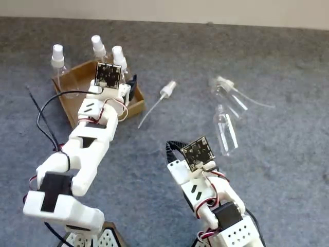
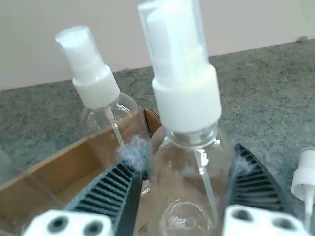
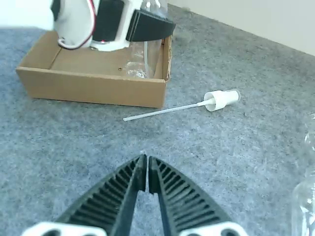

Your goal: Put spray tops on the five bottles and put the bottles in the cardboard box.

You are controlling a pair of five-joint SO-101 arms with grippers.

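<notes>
1. The right pincer hangs low over the bare grey tabletop, its jaws pressed together and holding nothing.
2. Just beyond it a loose spray top lies on its side with its thin tube stretched out toward the cardboard box.
3. Off to the side, well apart from the box, two clear bottles lie flat. The nearer bottle has no top. The farther bottle has a second spray head at its neck, and I cannot tell whether that head is seated.
4. The left pincer is clamped on a capped bottle, one jaw on each side of the body. The bottle stands upright at the box's far right corner, apparently inside the wall.
5. Farther left, two more capped bottles stand upright at the box.
6. Judged from this, the step in hand is setting the third bottle into the box, which would leave two to cap and pack.
7. The next move calls for parting the left jaws without nudging the bottle. The arm should then draw back clear of the tall spray tops so that none tips over.
</notes>
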